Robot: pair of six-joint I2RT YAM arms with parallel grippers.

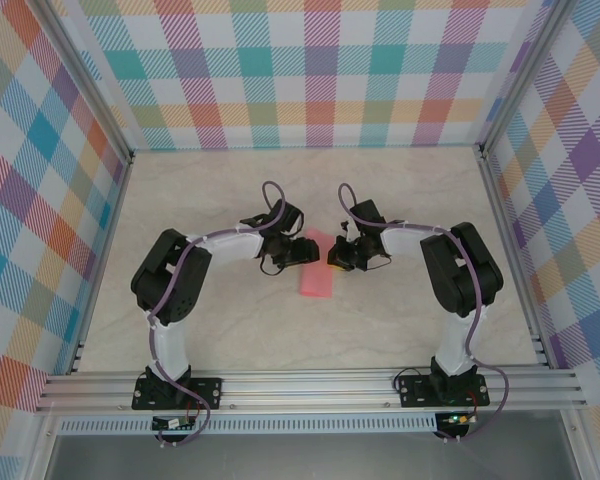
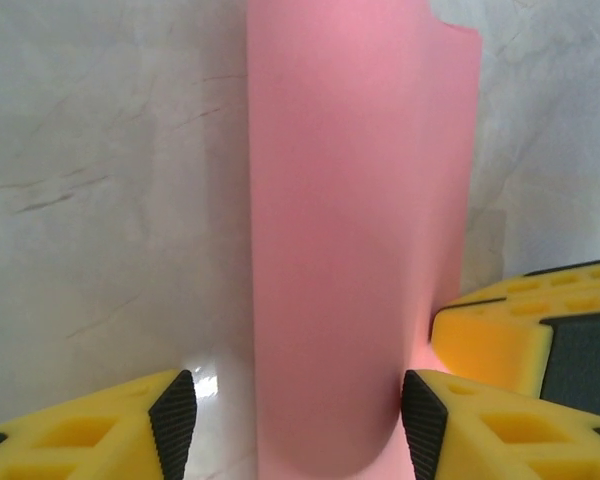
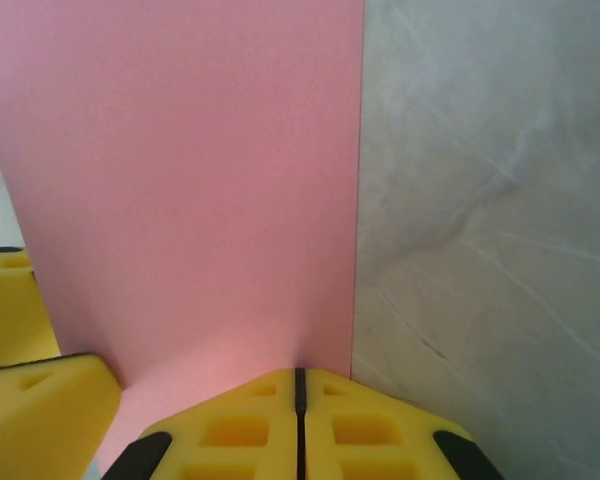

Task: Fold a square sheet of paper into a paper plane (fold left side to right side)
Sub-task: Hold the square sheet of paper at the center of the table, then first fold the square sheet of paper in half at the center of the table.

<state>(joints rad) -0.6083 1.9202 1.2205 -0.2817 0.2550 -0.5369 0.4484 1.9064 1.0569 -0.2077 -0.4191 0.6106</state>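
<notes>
Salmon-pink square sheet of paper [image 1: 316, 280] lies on the marbled table [image 1: 380, 190] near its middle. It is doubled over into a narrow strip that runs from far to near, its near end angled a little to the left.

In the top view the two claws meet at the strip's far half, and its near half lies bare toward the arm bases. The left gripper [image 1: 298, 250] comes in from the strip's left and the right gripper [image 1: 340, 256] from its right.

From the left wrist, the left gripper [image 2: 298, 420] is spread, one black-tipped yellow finger on each side of the paper [image 2: 350, 250]. The paper rises between them in a soft rounded bend rather than a flat crease. The right-hand finger touches or nearly touches the bend, and the other stands apart from it over bare table.

From the right wrist, the right gripper [image 3: 300, 385] has its fingers pressed together, with only a thin seam between them. Its tips sit at the paper's [image 3: 180, 180] edge, beside the straight right-hand border. Whether any paper is caught in that seam cannot be told.
</notes>
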